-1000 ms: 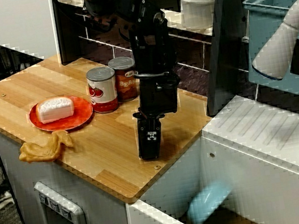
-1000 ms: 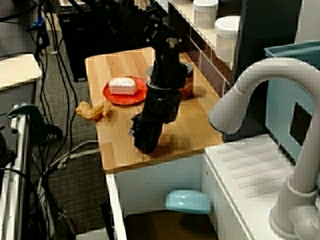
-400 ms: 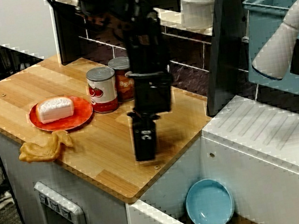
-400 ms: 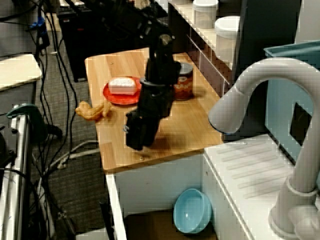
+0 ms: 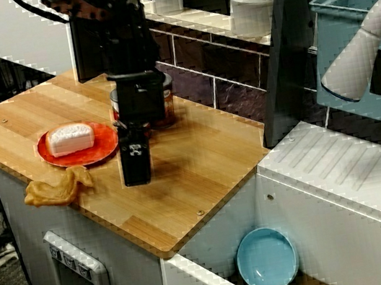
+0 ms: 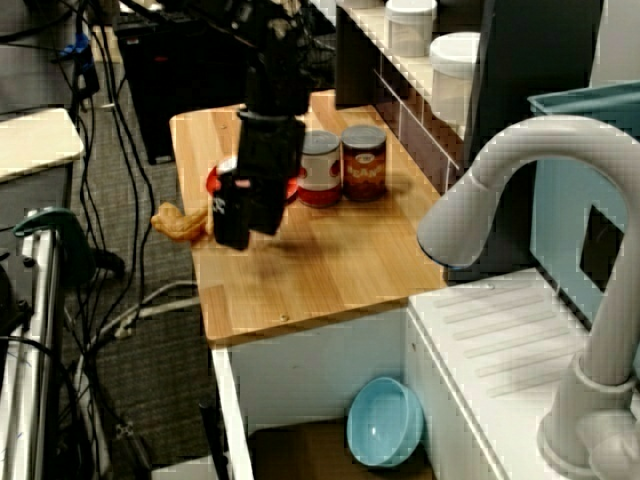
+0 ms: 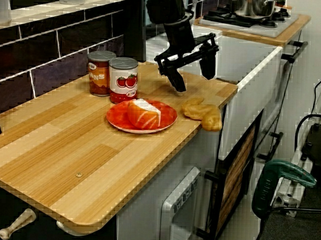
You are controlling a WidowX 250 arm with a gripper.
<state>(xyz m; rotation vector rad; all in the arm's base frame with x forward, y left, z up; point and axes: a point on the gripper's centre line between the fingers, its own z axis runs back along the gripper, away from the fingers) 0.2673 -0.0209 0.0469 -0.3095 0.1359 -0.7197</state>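
Gripper (image 7: 195,83) is wide open and empty. In the low view along the surface, both fingers (image 7: 208,63) are spread with nothing between them. It points down over the wooden surface (image 5: 201,162) and looks clear of it, though we can't confirm the gap.

Nearest things:
- Red plate (image 5: 103,147) is just beside the gripper, toward the surface's front edge. It carries an orange wedge with a white top (image 7: 145,113).
- Tan crumpled lump (image 5: 55,188) sits at the surface's edge, touching or almost touching the plate rim. In the low view it lies near the gripper. We can't tell whether it is cloth or pastry.

In the view from over the faucet, the gripper body covers part of the plate.

Two cans stand upright behind the plate, side by side and touching or nearly so. One has a tomato label (image 6: 320,170), the other (image 6: 364,163) a darker one. The view across the surface has the arm hiding most of both.

A blue bowl (image 5: 267,259) lies down in the sink, well apart from the gripper.
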